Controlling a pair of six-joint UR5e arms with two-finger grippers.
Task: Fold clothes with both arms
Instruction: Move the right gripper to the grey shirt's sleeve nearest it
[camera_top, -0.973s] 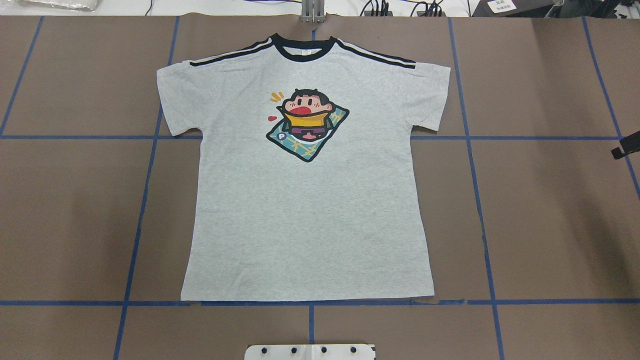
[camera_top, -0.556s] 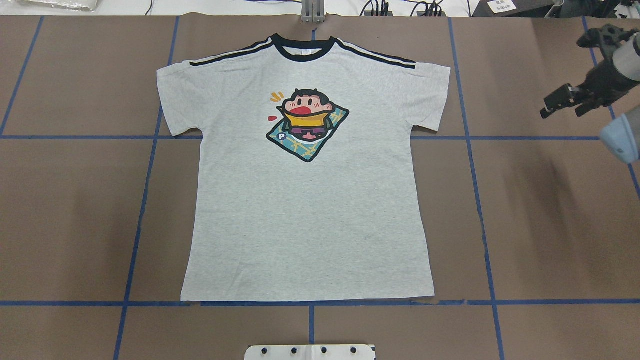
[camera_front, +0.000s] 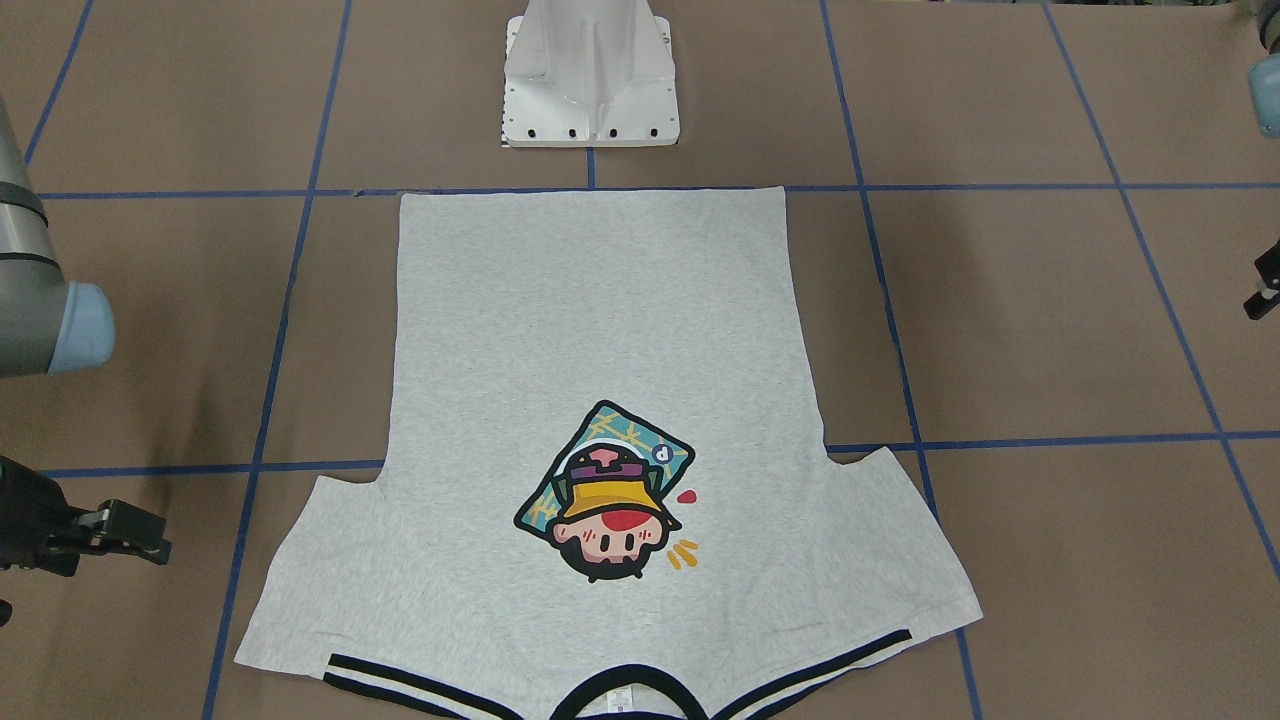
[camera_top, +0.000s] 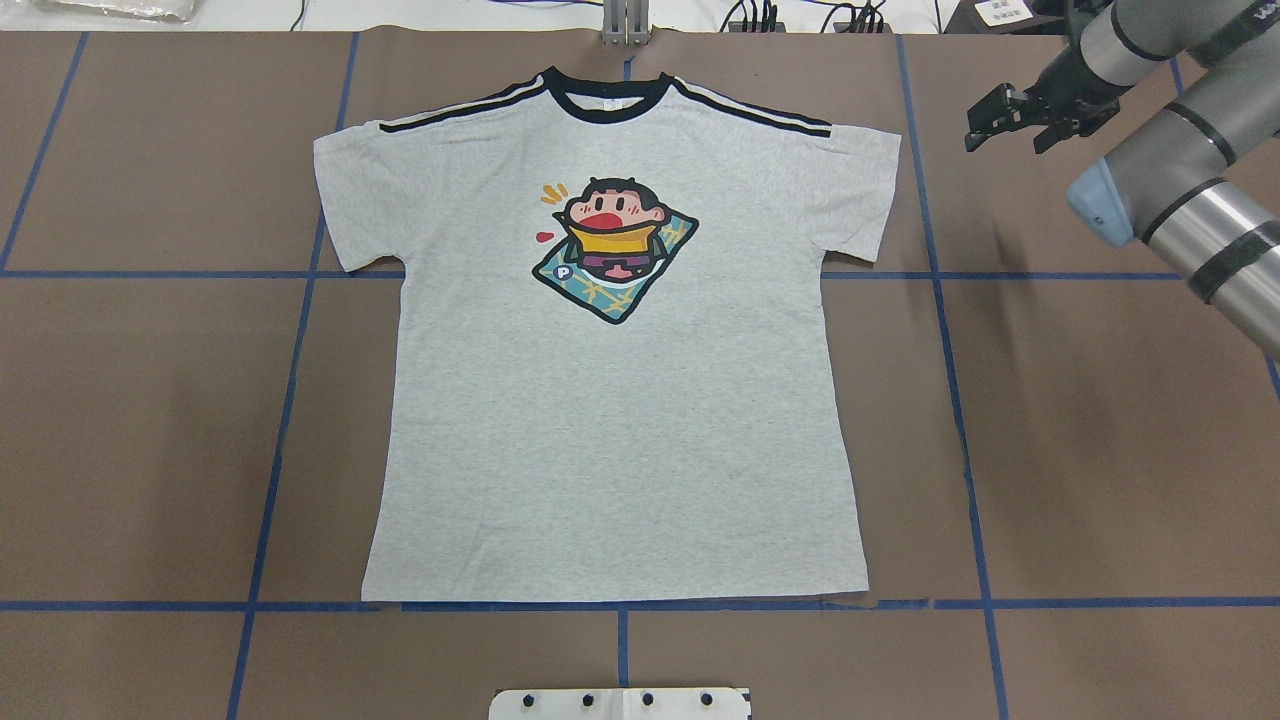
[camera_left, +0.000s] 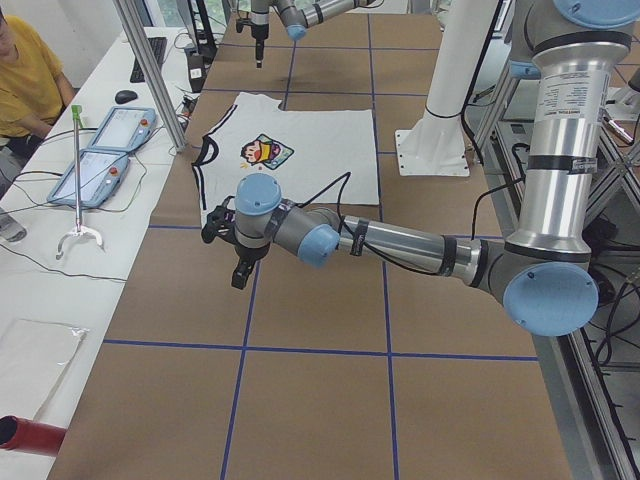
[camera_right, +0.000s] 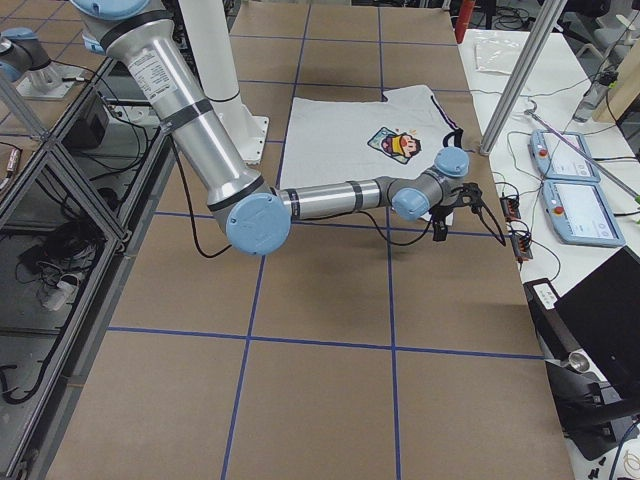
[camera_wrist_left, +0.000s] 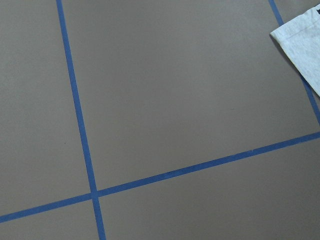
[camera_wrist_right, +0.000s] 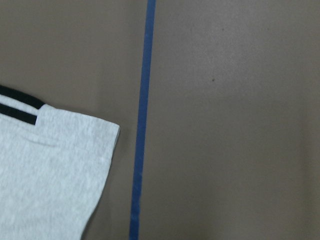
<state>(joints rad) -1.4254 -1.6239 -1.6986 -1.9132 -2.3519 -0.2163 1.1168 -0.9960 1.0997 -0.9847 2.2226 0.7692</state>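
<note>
Off the overhead's left edge: left claw (camera_left: 239, 278) (jaws unreadable).

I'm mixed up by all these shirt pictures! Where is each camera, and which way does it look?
Front-facing: across the table, facing the white base; sees T-shirt, right arm.
Overhead: behind the base, looking down; right gripper shows.
Exterior left: table's end; left arm nearest.
Exterior right: other end; right arm nearest.
Left wrist: down on plain sleeve corner; no arm.
Right wrist: down on striped sleeve; no arm.
Shared: both wrist views show sleeve, table, blue tape.
</note>
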